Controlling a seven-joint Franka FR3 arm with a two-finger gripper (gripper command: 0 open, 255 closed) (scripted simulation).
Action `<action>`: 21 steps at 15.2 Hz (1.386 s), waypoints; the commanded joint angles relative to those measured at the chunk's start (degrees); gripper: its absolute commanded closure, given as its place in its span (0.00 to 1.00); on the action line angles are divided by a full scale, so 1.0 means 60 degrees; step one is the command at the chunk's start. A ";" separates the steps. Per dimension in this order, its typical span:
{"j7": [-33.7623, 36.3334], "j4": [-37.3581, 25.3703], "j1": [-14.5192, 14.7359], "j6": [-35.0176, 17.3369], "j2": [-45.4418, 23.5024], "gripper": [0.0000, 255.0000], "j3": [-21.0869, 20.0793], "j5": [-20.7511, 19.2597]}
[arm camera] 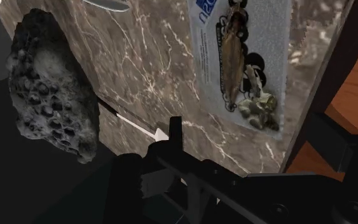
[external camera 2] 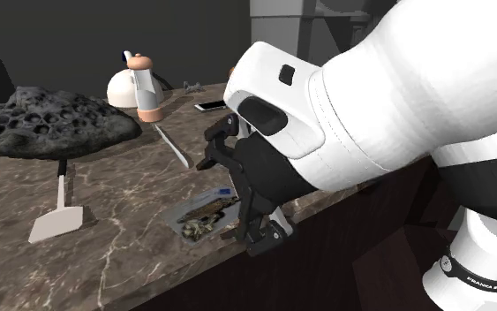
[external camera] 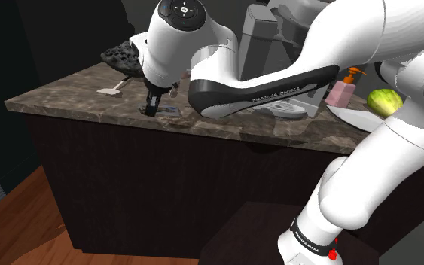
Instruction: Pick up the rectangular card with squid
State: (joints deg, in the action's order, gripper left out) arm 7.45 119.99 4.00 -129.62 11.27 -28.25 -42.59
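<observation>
Squid card [external camera 2: 204, 212] lying flat, picture side up, near the front edge of the worktop [external camera 2: 131, 256]. The gripper [external camera 2: 259, 231] hangs close over it, fingers apart, presumably because so thin a card offers only its edges.

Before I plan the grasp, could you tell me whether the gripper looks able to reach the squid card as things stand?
Probably yes: the gripper hangs right by the squid card, which lies flat at the counter's front edge with nothing on it; the spatula sits apart.
</observation>
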 commanded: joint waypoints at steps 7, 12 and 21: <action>0.1162 -0.0032 -0.0043 -0.0472 -0.0841 0.00 -0.0505 -0.1717; 0.1508 0.0170 -0.0068 -0.0624 -0.0948 1.00 -0.0532 -0.1998; 0.1486 0.0133 -0.0071 -0.0604 -0.0963 1.00 -0.0537 -0.1988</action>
State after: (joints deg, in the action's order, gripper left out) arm 16.32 121.02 3.67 -133.44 5.90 -31.50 -54.36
